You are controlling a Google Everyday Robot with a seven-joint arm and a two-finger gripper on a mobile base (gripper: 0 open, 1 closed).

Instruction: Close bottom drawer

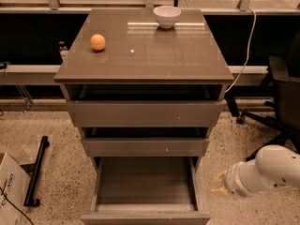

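Note:
The grey-brown cabinet [143, 60] has three drawers. The bottom drawer [145, 217] is pulled far out, its deep empty box [144, 182] showing, its flat front at the frame's lower edge. The middle drawer [145, 146] with a small white speck and the top drawer [143, 114] stick out slightly. My gripper [218, 187] is at the end of the white arm [262, 172], low on the right, beside the bottom drawer's right side and apart from it.
An orange ball [97, 42] and a white bowl [167, 16] sit on the cabinet top. A black office chair [281, 93] stands at the right. A cardboard box [9, 186] and a black bar [36, 172] lie on the speckled floor at the left.

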